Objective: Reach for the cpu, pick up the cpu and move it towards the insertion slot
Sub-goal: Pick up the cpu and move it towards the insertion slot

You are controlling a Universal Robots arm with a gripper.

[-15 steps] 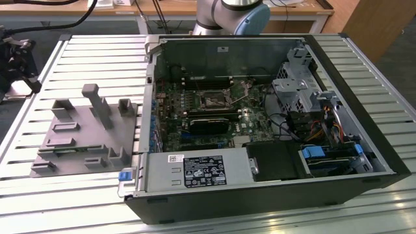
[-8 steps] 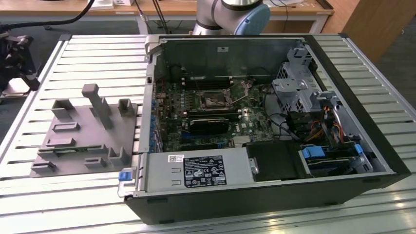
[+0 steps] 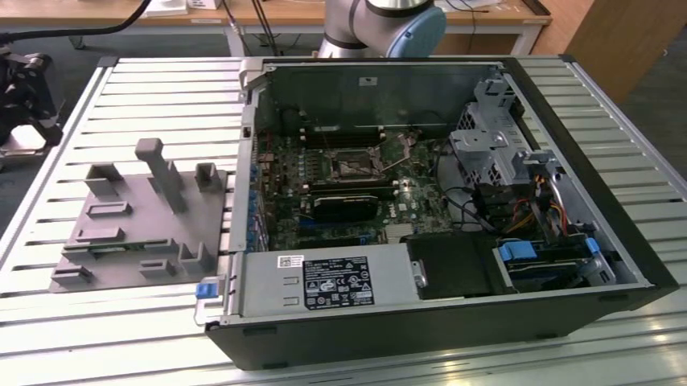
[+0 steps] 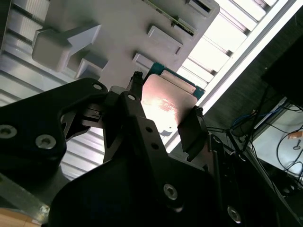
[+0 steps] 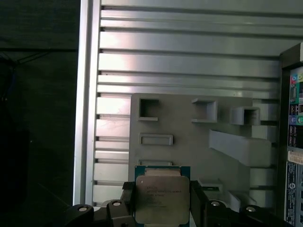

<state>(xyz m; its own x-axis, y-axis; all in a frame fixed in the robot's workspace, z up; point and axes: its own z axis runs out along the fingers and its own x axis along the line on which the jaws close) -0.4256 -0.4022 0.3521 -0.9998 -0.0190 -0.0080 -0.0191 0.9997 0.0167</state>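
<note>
While the claw (image 5: 162, 201) grips its edges, the cpu (image 5: 162, 193) shows a silvery square top rimmed in green.

Even, soft light falls on the ribbed aluminium counter (image 3: 161, 88) in the exterior view. In the second wrist view its slats blow out white, a pinkish glare covers the silvery square chip (image 4: 168, 101), and my black jaws gripping it sit in deep shadow. The first wrist view is dim.
</note>
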